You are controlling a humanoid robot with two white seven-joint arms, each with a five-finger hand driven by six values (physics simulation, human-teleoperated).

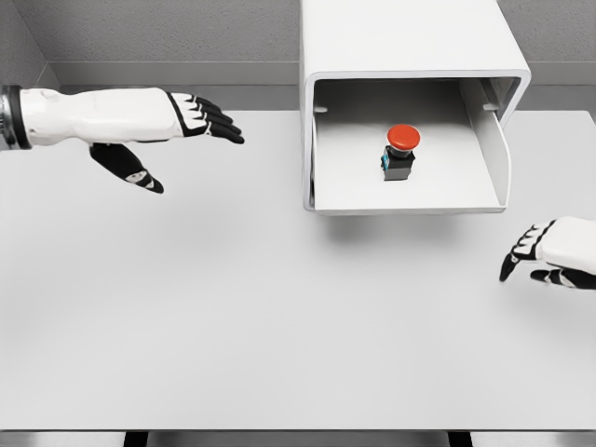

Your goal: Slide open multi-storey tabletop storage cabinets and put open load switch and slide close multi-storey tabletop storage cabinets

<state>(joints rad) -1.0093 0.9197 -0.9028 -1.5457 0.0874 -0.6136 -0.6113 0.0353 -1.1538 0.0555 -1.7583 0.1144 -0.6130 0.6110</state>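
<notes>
A white tabletop storage cabinet [410, 56] stands at the back of the table, right of centre, with its drawer [410, 191] slid out toward me. In the drawer stands the load switch [399, 152], a small dark block with a round red button on top. My left hand [186, 130] hovers at the far left, well away from the cabinet, fingers stretched out and thumb hanging down, holding nothing. My right hand [549, 256] shows at the right edge, below and right of the drawer, fingers loosely bent and holding nothing.
The white table [242, 317] spreads across the view, with its front edge along the bottom. A grey wall [168, 37] rises behind the cabinet.
</notes>
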